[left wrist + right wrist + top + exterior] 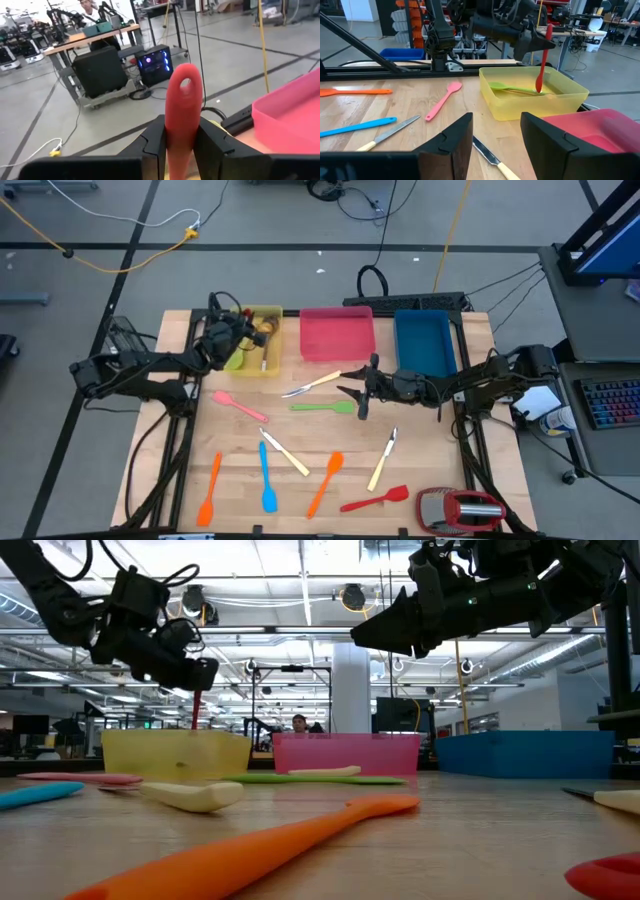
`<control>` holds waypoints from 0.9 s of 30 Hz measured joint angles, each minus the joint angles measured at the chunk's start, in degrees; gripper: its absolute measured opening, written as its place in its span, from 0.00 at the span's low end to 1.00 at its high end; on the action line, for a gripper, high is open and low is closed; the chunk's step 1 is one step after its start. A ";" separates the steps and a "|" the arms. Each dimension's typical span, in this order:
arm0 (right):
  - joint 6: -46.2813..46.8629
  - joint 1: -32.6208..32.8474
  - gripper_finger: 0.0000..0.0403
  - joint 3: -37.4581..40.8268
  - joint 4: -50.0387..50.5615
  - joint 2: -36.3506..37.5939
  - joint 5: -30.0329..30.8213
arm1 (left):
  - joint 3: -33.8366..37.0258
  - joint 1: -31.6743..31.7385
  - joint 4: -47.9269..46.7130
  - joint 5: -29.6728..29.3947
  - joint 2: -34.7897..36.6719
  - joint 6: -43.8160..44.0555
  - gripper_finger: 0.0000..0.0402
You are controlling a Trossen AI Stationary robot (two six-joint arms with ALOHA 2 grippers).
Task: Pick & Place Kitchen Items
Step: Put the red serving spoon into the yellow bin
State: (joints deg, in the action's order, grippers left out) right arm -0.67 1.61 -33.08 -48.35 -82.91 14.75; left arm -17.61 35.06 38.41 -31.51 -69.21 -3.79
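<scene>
Tabletop (430,480): carries 3 trays in a row. Yellow tray (532,97): holds a green utensil (512,89). Left tool (532,40): closed on a red utensil (543,60) held upright above the yellow tray. Right tool (362,394): fingers parted, empty, above the green spatula (322,407)

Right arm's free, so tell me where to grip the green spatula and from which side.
Grip the green spatula mid-handle, from straight above, fingers across its length. It lies flat in front of the pink tray, and the open right gripper is beside its blade end.
</scene>
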 joint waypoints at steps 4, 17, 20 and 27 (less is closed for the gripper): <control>0.00 0.00 0.40 0.00 -0.01 0.00 0.00 | 0.70 -0.84 -0.71 0.78 0.00 4.02 0.19; 0.02 0.00 0.40 0.00 0.05 0.00 -0.03 | 1.14 -7.91 -9.26 -0.49 -0.26 8.06 0.38; 0.02 0.00 0.40 0.00 0.05 0.00 -0.03 | 1.01 -8.76 -10.59 -0.97 -0.19 9.23 0.42; 0.02 0.00 0.40 0.00 0.23 0.00 -0.03 | 1.01 -13.50 -10.71 -0.52 0.29 11.17 0.50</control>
State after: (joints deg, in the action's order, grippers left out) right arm -0.64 1.61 -33.08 -48.12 -82.91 14.72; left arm -16.60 21.56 27.70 -32.04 -68.92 7.38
